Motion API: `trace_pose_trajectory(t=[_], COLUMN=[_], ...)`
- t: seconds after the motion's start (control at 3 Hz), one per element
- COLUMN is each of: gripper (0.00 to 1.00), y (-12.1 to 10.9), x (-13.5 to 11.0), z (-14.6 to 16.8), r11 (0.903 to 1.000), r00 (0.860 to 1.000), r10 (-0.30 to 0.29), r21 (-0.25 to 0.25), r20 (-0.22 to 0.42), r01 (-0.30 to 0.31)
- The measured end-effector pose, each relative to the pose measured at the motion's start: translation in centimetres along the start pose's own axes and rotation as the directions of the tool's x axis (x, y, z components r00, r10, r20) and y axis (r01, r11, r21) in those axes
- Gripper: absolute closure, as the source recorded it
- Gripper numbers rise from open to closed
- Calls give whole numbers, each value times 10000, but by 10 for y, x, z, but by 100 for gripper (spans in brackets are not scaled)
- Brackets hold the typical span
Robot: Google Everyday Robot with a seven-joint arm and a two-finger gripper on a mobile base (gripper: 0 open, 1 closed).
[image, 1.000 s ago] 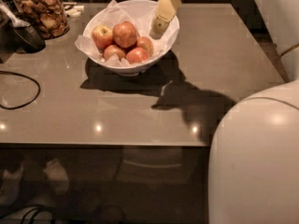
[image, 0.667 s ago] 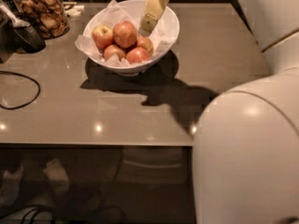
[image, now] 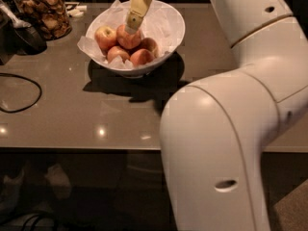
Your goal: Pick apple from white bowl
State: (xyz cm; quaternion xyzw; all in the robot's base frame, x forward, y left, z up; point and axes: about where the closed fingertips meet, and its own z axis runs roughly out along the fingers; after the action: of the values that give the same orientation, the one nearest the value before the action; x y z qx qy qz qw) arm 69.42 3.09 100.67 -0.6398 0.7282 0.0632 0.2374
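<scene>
The white bowl (image: pixel 176 27), lined with crinkled white paper, stands at the back middle of the grey table and holds several red apples. The apple (image: pixel 126 39), the largest and mostly red, lies at the top middle of the pile. My gripper (image: pixel 132 24) comes down from the top edge of the view into the bowl, and its tip is at the top of that apple, touching or just above it. The smaller apples lie left (image: pixel 104 36), right (image: pixel 150 45) and in front (image: pixel 140 57) of it.
A glass jar (image: pixel 44 12) of brown pieces stands at the back left beside a dark appliance (image: pixel 18 34). A black cable (image: pixel 25 102) loops on the table's left. My white arm (image: pixel 226 129) fills the right side. The table's front edge (image: pixel 82 149) runs across the view.
My gripper has moved left from the bowl's right rim to the largest apple in the pile. My arm now fills more of the right side.
</scene>
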Motion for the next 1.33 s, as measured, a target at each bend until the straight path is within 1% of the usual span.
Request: trace_pose_trajectory(t=[0.33,0.67,1.0,1.33], gripper=[0,0,6,8], y=[-11,-19,-26,-29], x=[-7,-7,-4,1], z=[19,34,49,62], r11=[9998,9987,9962,9928], r00=[9998,9988,9964,9931], r10=[178,495,852,1168], r21=[-68,-104,-160,-273], r20=[68,67,-12,-75], r01=[-178,-494,-852,-1170])
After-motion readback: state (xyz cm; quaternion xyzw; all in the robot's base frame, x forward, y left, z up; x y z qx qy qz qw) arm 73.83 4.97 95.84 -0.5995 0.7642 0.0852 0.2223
